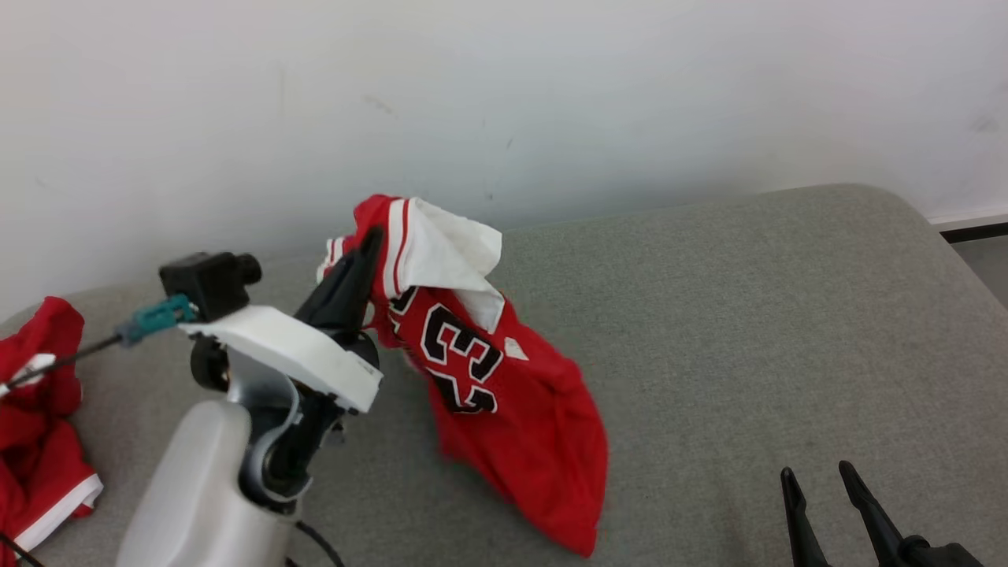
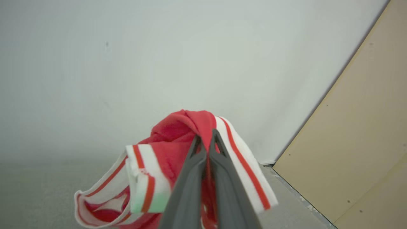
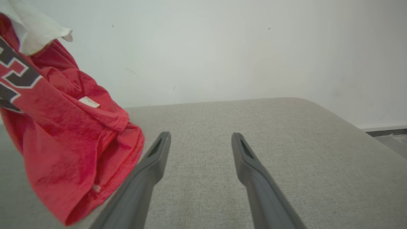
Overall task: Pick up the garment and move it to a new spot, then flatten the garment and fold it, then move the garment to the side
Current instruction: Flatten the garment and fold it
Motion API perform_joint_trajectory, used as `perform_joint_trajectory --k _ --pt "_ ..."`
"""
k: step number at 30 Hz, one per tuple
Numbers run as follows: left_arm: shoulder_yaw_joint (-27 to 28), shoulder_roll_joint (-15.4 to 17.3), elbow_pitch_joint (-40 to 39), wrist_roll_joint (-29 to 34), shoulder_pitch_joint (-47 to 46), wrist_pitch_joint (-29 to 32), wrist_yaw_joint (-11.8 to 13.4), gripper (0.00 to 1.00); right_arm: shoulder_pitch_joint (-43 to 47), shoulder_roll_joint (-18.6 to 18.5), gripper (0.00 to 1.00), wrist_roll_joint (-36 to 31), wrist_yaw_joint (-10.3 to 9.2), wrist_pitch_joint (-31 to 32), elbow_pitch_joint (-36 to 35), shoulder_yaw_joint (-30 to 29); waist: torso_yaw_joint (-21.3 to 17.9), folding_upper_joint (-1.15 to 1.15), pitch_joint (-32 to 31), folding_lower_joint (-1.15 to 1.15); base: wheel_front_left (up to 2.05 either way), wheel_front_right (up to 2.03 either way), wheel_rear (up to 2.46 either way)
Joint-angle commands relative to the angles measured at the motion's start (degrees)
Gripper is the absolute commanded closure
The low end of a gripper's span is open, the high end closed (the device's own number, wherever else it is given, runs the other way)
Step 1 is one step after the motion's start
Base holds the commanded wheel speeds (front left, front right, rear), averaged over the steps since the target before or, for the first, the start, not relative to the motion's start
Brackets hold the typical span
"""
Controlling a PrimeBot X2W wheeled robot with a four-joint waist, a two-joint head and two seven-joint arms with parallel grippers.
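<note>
Garment (image 1: 504, 378) hangs pinched in my closed left pincer (image 1: 370, 236) above the grey bed (image 1: 748, 315), right pincer (image 1: 823, 488) spread empty; I should carry it high, avoiding hem drag.

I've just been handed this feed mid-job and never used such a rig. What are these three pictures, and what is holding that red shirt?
A two-armed robot works over a grey padded surface. The wide picture comes from its head camera, the other two from cameras on each wrist, looking along the fingers. The left gripper is shut on the trimmed edge of the red jersey, lifting it so it hangs. The right gripper is open, holding nothing, beside the hanging cloth. More red cloth lies at the far left.
</note>
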Motion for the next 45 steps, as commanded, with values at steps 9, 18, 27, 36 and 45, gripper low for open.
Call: perform_joint_trajectory --k 9,18,27,36,45 --pt "2.7 4.9 -20.5 -14.7 -0.6 17.3 -0.3 1.0 0.5 -0.4 0.0 0.4 -0.17 0.1 0.4 0.2 0.0 0.0 -1.2 0.0 0.0 0.0 0.0" --pt "3.0 4.9 -32.4 -25.0 2.0 25.8 1.5 1.0 0.4 -0.1 0.0 0.8 -0.17 0.1 0.8 0.6 0.6 0.0 -1.5 0.0 0.0 0.0 0.0" --pt "-3.5 4.3 -26.0 -23.7 4.1 28.6 0.9 1.0 -1.4 0.1 0.0 0.7 -0.17 0.0 0.9 2.4 -0.3 0.0 -0.7 0.0 0.0 0.0 0.0" --pt "-10.5 3.4 -4.0 -13.4 -2.1 20.0 -0.7 1.0 -3.4 0.2 0.0 1.3 -0.17 0.1 1.3 4.1 -5.1 0.0 2.2 0.0 0.0 0.0 0.0" --pt "-12.7 3.0 17.0 -1.1 -12.7 -0.9 -0.8 1.0 -4.3 0.9 0.0 1.8 -0.16 0.1 1.6 4.6 -9.6 0.0 5.2 0.0 0.0 0.0 0.0"
